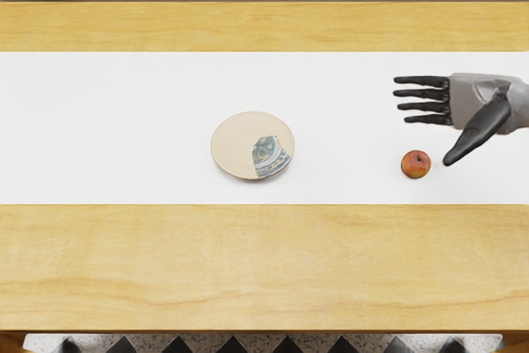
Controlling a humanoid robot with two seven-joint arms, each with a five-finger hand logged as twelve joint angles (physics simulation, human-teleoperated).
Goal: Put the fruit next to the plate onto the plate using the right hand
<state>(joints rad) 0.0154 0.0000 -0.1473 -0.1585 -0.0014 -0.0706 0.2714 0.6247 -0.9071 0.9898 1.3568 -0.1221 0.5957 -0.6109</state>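
The right hand (463,109) has a light grey palm housing (475,93) with faceted, angular panels and a matte finish. Four slender black fingers (421,94) attach to this housing; each is built of short segments and ends in a rounded tip. The thumb (479,131) is dark grey to black, thicker at its base and tapering. The wrist section (519,105) is the same grey.

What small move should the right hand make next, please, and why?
Probably move the right hand down over the apple to grasp it. The hand is open and holds nothing, its thumb is near the apple, and the apple lies apart from the plate, to its right.
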